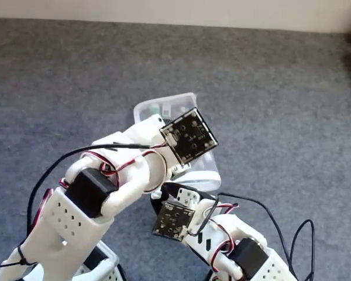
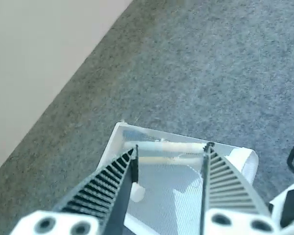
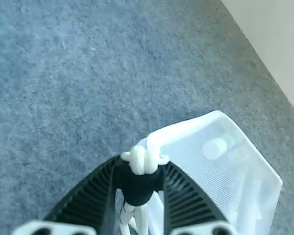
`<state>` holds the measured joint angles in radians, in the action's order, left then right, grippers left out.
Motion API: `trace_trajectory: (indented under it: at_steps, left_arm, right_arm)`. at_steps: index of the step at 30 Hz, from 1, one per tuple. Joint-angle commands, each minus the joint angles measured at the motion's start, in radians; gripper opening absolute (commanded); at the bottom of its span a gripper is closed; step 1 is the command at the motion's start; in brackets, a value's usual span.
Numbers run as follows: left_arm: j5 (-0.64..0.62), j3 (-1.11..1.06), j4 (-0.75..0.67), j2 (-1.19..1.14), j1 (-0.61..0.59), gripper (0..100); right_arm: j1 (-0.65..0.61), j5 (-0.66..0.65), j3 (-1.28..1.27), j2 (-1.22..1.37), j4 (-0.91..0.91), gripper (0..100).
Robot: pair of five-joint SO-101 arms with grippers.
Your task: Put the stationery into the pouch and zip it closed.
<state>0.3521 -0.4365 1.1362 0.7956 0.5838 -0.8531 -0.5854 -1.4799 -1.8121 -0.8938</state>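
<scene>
**Zip stage: one gripper on the pull, the other poised over the pouch**

A grey carpet-like surface [image 1: 281,88] is bounded at its far edge by a pale wall [image 2: 34,58]. The fingers [image 3: 181,196] of the right gripper [image 3: 139,178] are clamped together on the black zipper pull [image 3: 137,188], and its knotted white cord [image 3: 143,159] stands just above the tips. The pull sits at one corner of the white mesh pouch [image 3: 220,161], which is tilted, with that end raised off the surface. This grip suits drawing the slider along the zip.

The left gripper [image 2: 170,152] hangs over the pouch's other end with its fingers well apart and nothing between them. Whether the tips touch the mesh cannot be told. It is probably placed there to grasp the pouch so that it does not slide with the pull.

Through the mesh a pale stick [image 2: 171,147] and a small white piece [image 2: 136,193] show the stationery is already inside. How far the zip is closed cannot be told.
</scene>
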Motion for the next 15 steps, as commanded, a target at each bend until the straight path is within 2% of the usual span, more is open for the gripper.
trace_trajectory:
  at_steps: [1,8,15]
  left_arm:
    - [0.009,0.085,-0.018,0.016,-0.022,21]
    - [0.025,0.14,0.032,0.012,-0.18,21]
    - [0.129,0.134,0.195,0.012,-0.255,21]
  right_arm:
    - [-0.008,-0.02,0.013,-0.015,-0.002,0.5]
    - [0.145,-0.002,0.024,-0.016,0.002,0.5]
    - [0.318,0.178,0.105,-0.018,0.056,0.5]
